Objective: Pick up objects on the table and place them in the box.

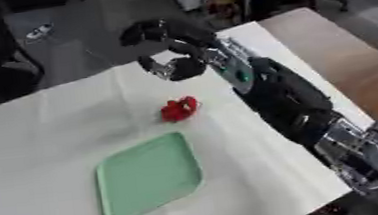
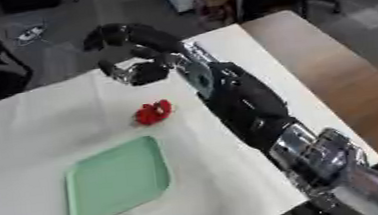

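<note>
My right hand (image 1: 169, 51) hangs above the white worktop (image 1: 46, 134), fingers curled, grasping nothing. The red object (image 1: 179, 108) lies below it, between the hand and the green tray (image 1: 147, 176).

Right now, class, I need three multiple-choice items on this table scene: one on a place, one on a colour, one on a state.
1. Where is the red object relative to the tray?
A. on it
B. beyond its far edge
C. under it

2. What colour is the tray?
A. blue
B. yellow
C. green

3. What is the right hand doing?
A. hovering, holding nothing
B. gripping the tray
C. pressing the red object

Key: 1 B, it lies on the cloth past the tray; 2 C, pale green; 3 A, curled fingers hold nothing.
</note>
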